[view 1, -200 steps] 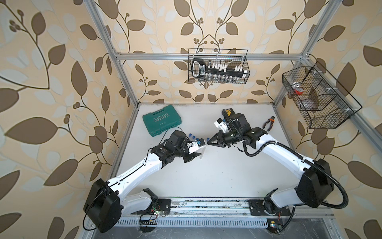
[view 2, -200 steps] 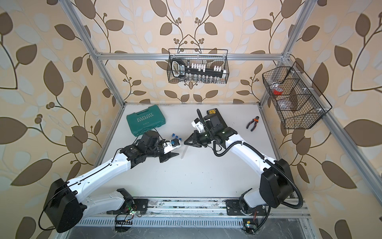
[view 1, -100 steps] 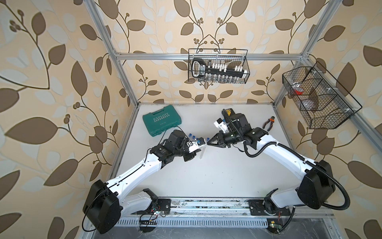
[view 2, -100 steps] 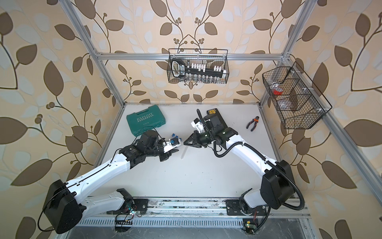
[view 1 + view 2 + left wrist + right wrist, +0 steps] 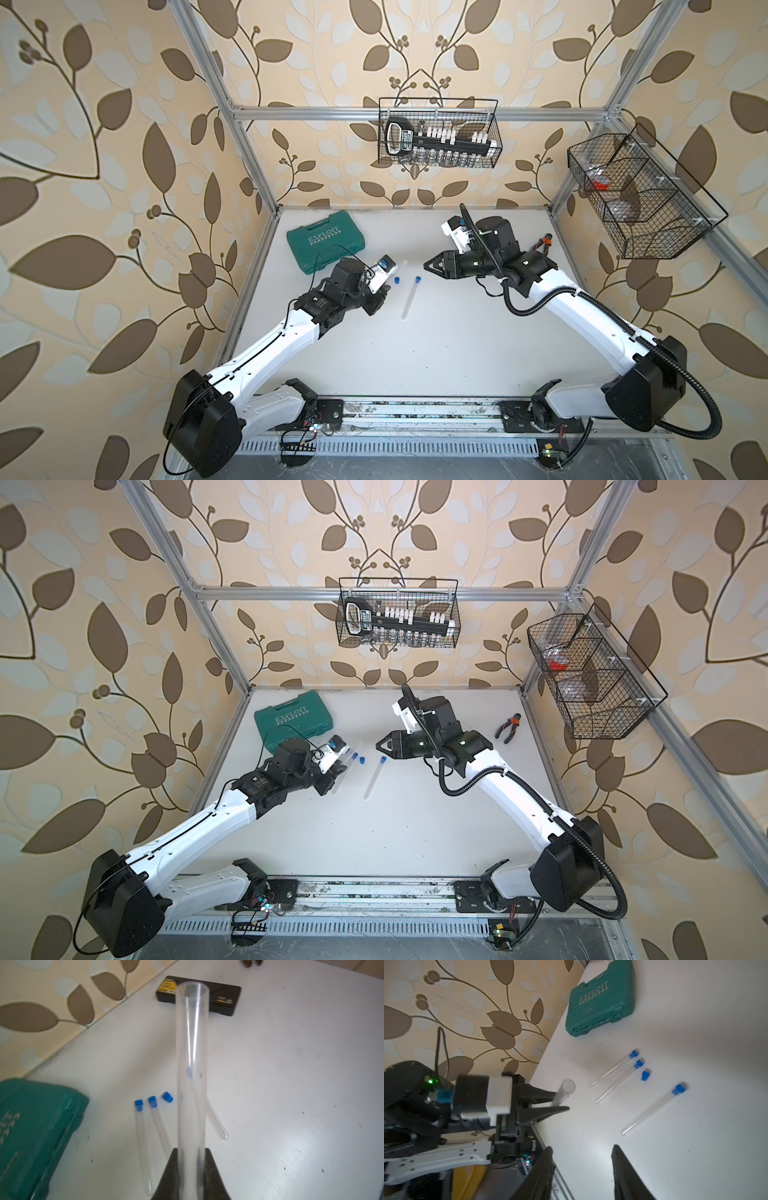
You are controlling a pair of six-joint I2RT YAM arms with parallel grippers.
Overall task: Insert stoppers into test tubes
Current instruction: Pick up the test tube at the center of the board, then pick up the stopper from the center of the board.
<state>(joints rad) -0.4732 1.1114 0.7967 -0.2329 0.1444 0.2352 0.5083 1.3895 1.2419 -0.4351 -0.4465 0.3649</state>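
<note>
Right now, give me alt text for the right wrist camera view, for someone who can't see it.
The left gripper holds an unstoppered test tube over a white table. On it lie three stoppered test tubes, one loose blue stopper and a green EXPLOIT tool case; the right gripper, open and empty, fills the foreground.

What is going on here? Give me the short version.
The left gripper is clamped on an open tube with no stopper in it. Three other tubes lie on the table, each plugged with a blue stopper. One loose stopper lies beside them. The right gripper is open and empty, above the table near the plugged tubes.
</note>
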